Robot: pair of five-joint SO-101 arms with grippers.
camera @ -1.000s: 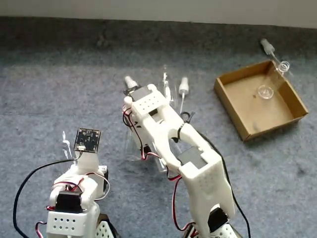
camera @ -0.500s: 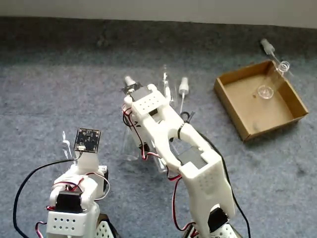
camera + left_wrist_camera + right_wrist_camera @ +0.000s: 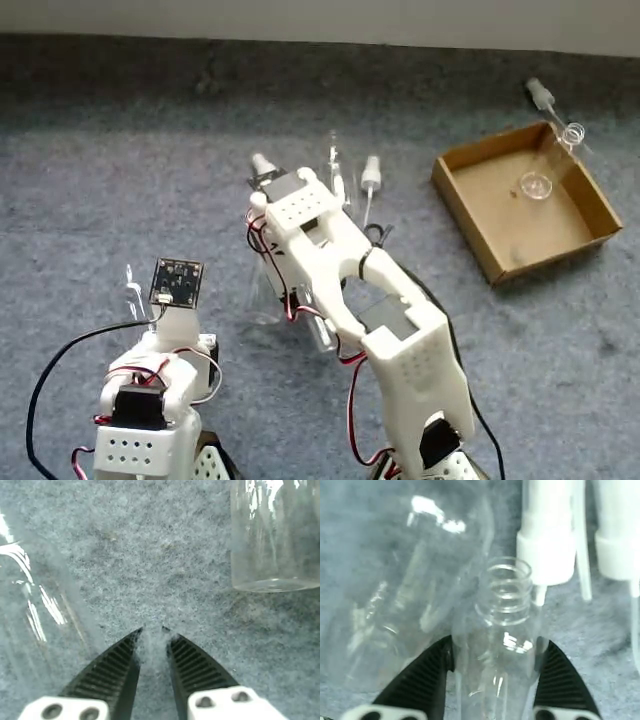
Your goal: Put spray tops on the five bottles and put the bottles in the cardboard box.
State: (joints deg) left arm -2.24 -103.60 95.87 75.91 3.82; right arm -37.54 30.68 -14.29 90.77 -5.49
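Observation:
My right gripper (image 3: 494, 666) is shut on a clear bottle (image 3: 502, 630) just below its open threaded neck. Two white spray tops (image 3: 547, 537) (image 3: 620, 535) lie on the carpet just beyond that neck, and another clear bottle (image 3: 405, 590) lies beside it. My left gripper (image 3: 152, 632) is shut and holds nothing, low over the carpet between a lying clear bottle (image 3: 30, 605) and the base of another lying one (image 3: 275, 535). In the high view the cardboard box (image 3: 470, 220) sits at the far right with a bottle (image 3: 537, 185) inside.
The right arm (image 3: 300, 215) stretches over the middle of the grey carpet, and the left arm (image 3: 165, 370) stands at the near left. Spray tops (image 3: 262, 163) (image 3: 371, 175) lie beyond the right arm. A further spray top (image 3: 540, 95) lies behind the box.
The right arm's wrist has shifted very slightly with the bottle in its grip. The left arm has kept still.

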